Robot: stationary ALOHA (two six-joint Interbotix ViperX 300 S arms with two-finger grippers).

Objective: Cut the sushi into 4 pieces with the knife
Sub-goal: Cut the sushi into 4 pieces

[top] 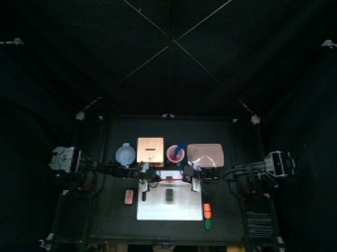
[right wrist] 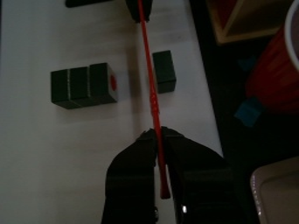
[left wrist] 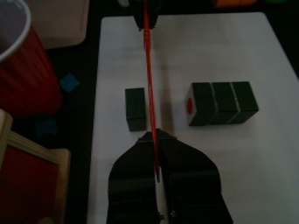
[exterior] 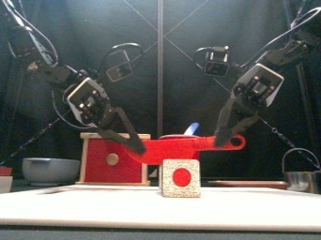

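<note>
Red knife (exterior: pixel 189 145) clamped by left jaws and right jaws; sushi (left wrist: pixel 219 103) with one block (left wrist: pixel 135 108) apart.

You're in a robot lab test booth, not a real kitchen. Black curtains (top: pixel 168 59) close off the back & sides, w/ one small black table (top: pixel 112 224) inside. Two black robot arms come down over it: left arm (exterior: pixel 53 73) & right arm (exterior: pixel 283 47). The "kitchen" gear is all toy props: white cutting board (top: pixel 165 207), toy sushi roll (left wrist: pixel 219 103) made of blocks, pale wooden box (exterior: pixel 111 157) w/ red drawer front, red cup (left wrist: pixel 24 66). Left gripper (exterior: pixel 138 145) & right gripper (exterior: pixel 227 141) each clamp one end of a red toy knife (exterior: pixel 189 145). So a bench rig for manipulation trials, w/ pretend food.
</note>
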